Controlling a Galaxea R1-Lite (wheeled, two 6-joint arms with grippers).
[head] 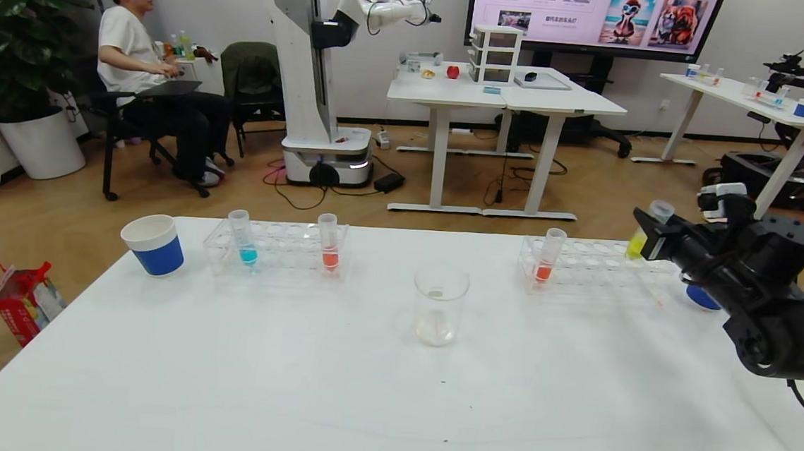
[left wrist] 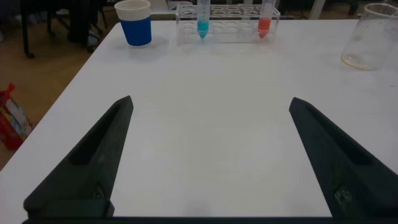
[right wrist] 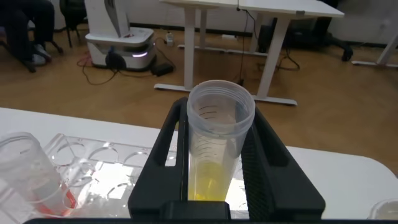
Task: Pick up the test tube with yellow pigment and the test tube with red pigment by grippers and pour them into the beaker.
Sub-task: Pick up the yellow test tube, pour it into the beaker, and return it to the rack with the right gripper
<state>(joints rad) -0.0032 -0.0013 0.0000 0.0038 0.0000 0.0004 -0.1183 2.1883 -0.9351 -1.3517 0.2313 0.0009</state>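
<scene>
My right gripper (head: 650,237) is shut on the test tube with yellow pigment (head: 645,235), which is lifted above the right-hand rack (head: 594,261). In the right wrist view the black fingers (right wrist: 267,155) press both sides of the yellow tube (right wrist: 217,143); its bottom is hidden. One test tube with red pigment (head: 549,260) stands in the same rack, another red tube (head: 328,247) in the left rack (head: 280,245). The beaker (head: 439,306) stands mid-table between the racks. My left gripper (left wrist: 211,109) hovers open over bare table, out of the head view.
A tube with blue liquid (head: 245,241) stands in the left rack. A blue paper cup (head: 154,243) sits at the table's left, and another blue cup (head: 701,297) shows partly behind my right arm. The table's far edge runs just behind the racks.
</scene>
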